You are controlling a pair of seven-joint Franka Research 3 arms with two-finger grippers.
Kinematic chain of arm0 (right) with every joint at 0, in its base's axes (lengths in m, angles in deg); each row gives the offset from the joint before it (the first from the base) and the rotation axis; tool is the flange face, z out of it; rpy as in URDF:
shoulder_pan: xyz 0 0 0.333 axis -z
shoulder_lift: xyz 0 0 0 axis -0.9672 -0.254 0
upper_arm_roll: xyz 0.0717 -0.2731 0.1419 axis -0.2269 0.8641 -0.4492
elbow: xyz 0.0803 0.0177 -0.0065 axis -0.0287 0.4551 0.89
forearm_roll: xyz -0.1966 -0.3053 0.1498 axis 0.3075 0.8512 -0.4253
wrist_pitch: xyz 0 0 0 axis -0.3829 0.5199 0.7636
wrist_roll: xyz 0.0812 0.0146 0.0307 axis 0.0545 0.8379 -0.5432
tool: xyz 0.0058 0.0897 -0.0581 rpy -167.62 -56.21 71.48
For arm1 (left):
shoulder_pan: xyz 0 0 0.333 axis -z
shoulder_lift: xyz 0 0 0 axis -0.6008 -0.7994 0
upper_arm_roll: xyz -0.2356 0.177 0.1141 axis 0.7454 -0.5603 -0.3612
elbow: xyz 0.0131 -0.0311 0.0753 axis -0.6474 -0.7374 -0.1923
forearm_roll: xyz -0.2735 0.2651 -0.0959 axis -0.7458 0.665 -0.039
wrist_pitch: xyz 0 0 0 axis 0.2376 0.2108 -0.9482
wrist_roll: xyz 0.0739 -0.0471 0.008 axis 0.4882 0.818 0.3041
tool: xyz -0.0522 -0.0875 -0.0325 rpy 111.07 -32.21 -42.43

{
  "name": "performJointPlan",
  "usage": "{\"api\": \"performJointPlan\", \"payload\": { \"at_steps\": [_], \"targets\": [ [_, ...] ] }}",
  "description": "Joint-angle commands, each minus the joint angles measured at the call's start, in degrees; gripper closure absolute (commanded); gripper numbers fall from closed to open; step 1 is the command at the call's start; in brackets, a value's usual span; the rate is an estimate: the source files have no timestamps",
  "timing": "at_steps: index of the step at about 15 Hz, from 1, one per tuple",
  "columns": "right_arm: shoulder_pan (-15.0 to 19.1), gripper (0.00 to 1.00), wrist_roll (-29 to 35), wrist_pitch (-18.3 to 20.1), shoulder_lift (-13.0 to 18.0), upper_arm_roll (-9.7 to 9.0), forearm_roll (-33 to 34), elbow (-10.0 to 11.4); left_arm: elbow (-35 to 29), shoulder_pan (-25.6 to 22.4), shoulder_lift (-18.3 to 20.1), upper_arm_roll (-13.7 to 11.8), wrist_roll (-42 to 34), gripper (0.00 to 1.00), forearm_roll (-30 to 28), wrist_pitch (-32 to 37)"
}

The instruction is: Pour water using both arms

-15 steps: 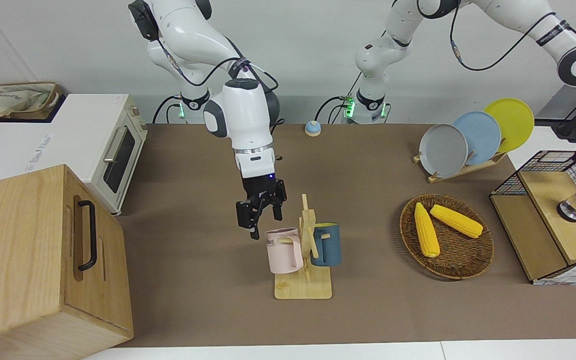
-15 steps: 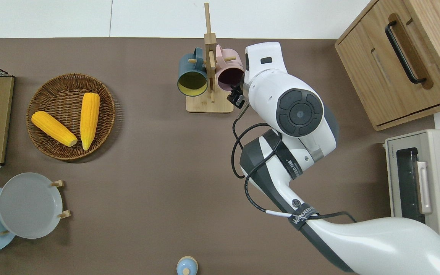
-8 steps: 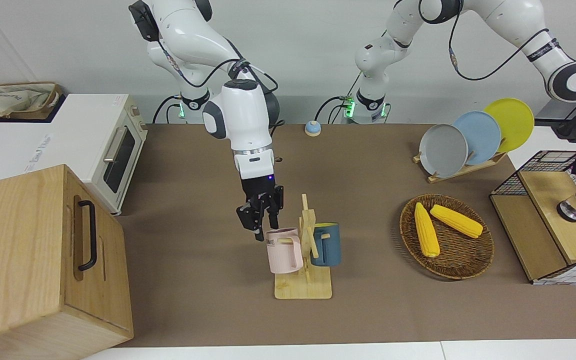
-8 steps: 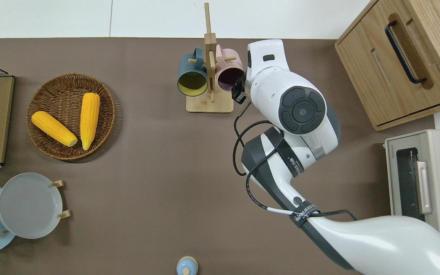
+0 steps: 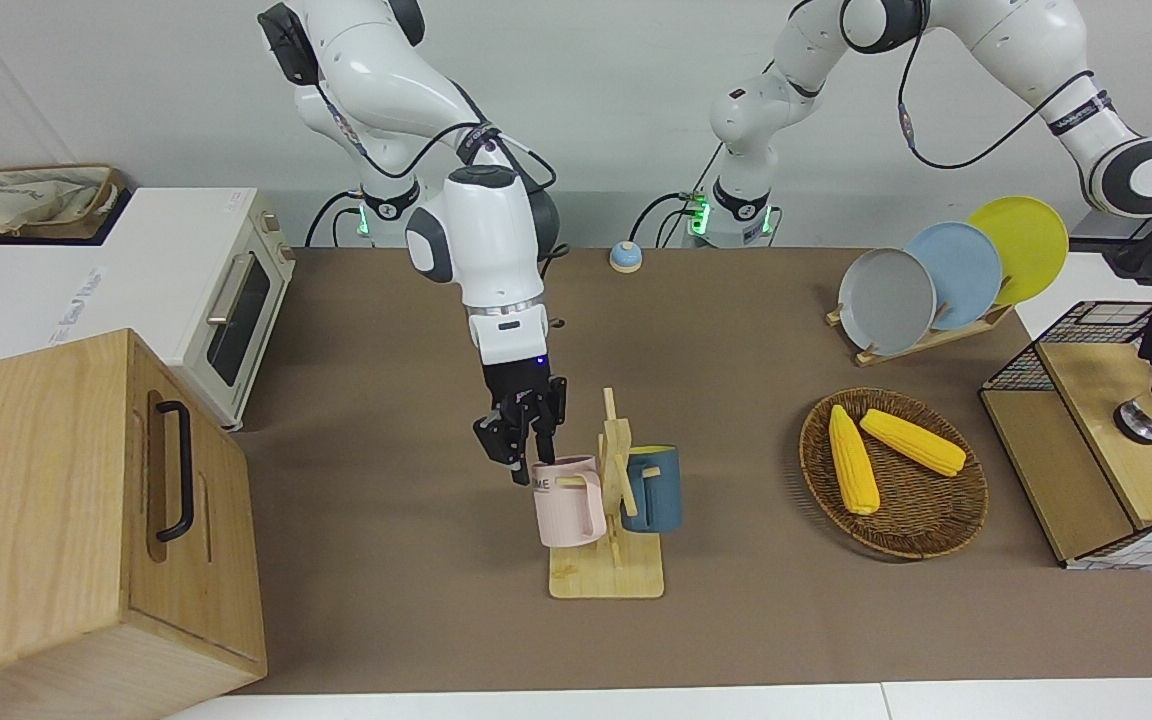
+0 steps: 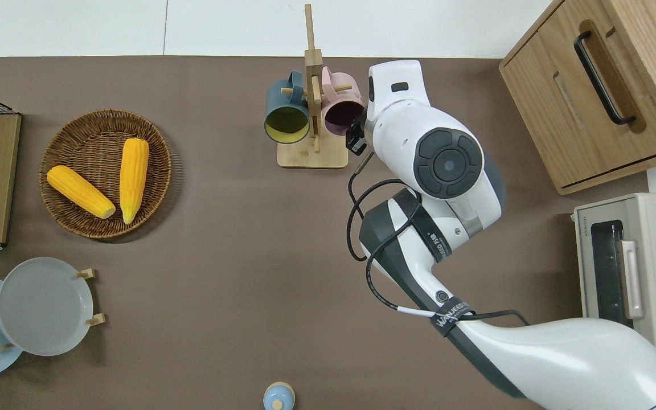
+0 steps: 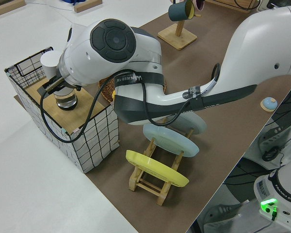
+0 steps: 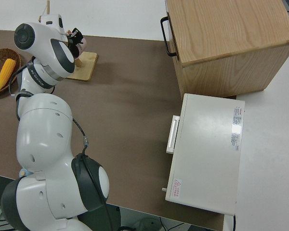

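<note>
Two corn cobs [image 5: 894, 448] in wicker basket [image 5: 956, 520], plates on rack [image 5: 936, 275], toaster oven [image 5: 226, 300], wooden cabinet [image 5: 66, 520]

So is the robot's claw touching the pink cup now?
Touching, it looks like. In the front view the right gripper has its fingertips down at the rim of the pink cup hanging on the wooden rack, with no gap showing.

Two glossy white jointed arms, right arm [image 5: 476, 235] and left arm [image 5: 1066, 60], with rounded shells. Dark grey joint caps bearing round button pads. Black cables looped alongside the links, strapped by black bands with white lettering, hard to read. Silver ring above each wrist. Green lights at both bases. Black right gripper [image 5: 521, 440], small blue light above.
</note>
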Motion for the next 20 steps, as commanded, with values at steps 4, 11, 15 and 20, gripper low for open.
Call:
{"api": "performJointPlan", "payload": {
  "at_steps": [4,11,15,20],
  "targets": [
    [-0.2,0.567,2.1,-1.2,-2.0,-0.08,0.8,-1.9,-1.1,0.3,0.3,0.3,-1.5,1.0,-2.2,-1.7],
    [-0.5,0.678,4.2,-1.3,-3.3,0.01,0.8,-3.1,-0.7,0.4,0.5,0.3,-1.0,1.0,-2.1,-1.5],
    [-0.5,0.777,4.2,-0.9,-3.4,0.01,0.4,-3.1,-0.5,0.3,0.5,0.3,-1.0,1.0,-2.0,-1.4],
    [-0.5,0.816,4.4,-0.9,-3.4,0.53,0.4,-3.1,-0.5,0.3,0.5,0.3,-0.9,1.0,-2.0,-1.3]
  ]
}}
